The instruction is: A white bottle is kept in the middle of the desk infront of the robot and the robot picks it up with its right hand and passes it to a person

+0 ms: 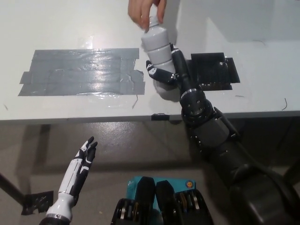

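Observation:
My black right hand (169, 70) is shut on the lower body of the white bottle (157, 45), holding it above the desk (56, 23) near the middle, tilted slightly left. A person's hand (145, 10) reaches in from the top edge and grips the bottle's cap and neck. My white left hand (80, 165) rests open below the desk's front edge at the lower left, fingers straight.
A large patch of grey tape (79, 71) covers the desk to the left of the bottle. A black square pad (213, 70) lies on the desk to the right of my right hand. The desk's front edge runs across the middle of the picture.

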`<act>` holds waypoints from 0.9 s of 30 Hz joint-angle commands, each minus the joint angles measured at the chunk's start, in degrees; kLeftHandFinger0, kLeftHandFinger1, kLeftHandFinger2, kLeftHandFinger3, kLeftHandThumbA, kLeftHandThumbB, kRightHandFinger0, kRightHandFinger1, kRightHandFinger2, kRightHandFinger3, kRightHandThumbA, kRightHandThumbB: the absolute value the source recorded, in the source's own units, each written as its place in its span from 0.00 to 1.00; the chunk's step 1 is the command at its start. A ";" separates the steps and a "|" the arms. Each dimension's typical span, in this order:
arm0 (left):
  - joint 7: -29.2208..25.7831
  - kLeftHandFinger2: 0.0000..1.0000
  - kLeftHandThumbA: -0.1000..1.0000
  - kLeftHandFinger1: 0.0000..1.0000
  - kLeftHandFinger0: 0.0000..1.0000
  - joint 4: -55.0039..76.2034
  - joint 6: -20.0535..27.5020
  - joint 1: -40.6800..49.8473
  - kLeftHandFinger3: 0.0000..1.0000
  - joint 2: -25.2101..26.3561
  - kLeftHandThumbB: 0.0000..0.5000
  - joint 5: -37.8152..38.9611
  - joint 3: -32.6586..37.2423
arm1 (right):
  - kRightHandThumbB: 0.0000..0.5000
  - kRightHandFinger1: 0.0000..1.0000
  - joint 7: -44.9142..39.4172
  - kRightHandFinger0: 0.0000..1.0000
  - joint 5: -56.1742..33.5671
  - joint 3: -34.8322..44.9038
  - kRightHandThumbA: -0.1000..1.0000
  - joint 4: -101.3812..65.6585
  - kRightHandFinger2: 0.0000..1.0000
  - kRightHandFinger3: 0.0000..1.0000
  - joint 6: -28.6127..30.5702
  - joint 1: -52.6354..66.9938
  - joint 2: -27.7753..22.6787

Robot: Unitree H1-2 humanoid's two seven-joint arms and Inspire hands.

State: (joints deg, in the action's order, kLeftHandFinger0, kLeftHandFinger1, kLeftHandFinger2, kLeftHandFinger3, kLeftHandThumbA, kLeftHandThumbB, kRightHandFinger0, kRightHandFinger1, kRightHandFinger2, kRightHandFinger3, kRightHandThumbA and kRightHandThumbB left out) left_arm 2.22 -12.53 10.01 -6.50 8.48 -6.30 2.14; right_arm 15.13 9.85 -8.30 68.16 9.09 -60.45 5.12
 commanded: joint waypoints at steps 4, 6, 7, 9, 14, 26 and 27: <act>0.69 1.00 0.98 1.00 1.00 1.00 0.37 -1.54 1.00 1.05 0.12 0.10 -0.11 | 0.35 0.47 1.34 0.05 0.87 -0.23 0.00 1.51 0.87 0.89 1.18 -4.82 0.87; 0.86 1.00 0.98 1.00 1.00 1.18 0.09 -1.60 1.00 1.08 0.12 0.27 -0.10 | 0.44 0.63 1.61 0.19 0.93 -0.22 0.00 1.62 1.00 1.00 1.64 -4.72 0.72; 0.86 1.00 0.98 1.00 1.00 1.18 0.09 -1.60 1.00 1.09 0.12 0.27 -0.10 | 0.44 0.63 1.62 0.19 0.93 -0.21 0.00 1.66 1.00 1.00 1.67 -4.74 0.73; 0.85 1.00 0.97 1.00 1.00 1.18 0.08 -1.60 1.00 1.09 0.13 0.28 -0.09 | 0.42 0.67 1.63 0.30 0.94 -0.20 0.00 1.73 0.98 0.96 1.71 -4.76 0.73; 0.68 1.00 0.93 1.00 1.00 1.55 0.28 -1.32 1.00 0.90 0.02 0.27 -0.08 | 0.99 1.00 -7.54 1.00 -0.31 -0.65 0.81 1.67 1.00 1.00 3.32 -4.20 -1.06; 0.86 1.00 0.91 1.00 1.00 1.48 -0.51 -1.72 1.00 0.79 0.06 0.76 -0.25 | 1.00 1.00 -8.24 1.00 -0.61 -0.28 0.93 -4.46 1.00 1.00 3.47 -2.28 -2.77; 0.89 1.00 0.90 1.00 1.00 1.46 -0.76 -1.74 1.00 0.67 0.06 0.92 -0.27 | 1.00 1.00 -8.46 1.00 -0.55 -0.28 0.94 -5.74 1.00 1.00 3.20 -1.88 -3.05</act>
State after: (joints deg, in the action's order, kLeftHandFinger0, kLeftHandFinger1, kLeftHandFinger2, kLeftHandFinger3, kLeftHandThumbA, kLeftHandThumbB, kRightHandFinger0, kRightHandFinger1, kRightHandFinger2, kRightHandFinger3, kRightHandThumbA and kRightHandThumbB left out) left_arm 2.29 -12.40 9.59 -7.18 8.60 -6.27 2.16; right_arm 8.97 9.75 -8.87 66.82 10.51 -60.56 3.30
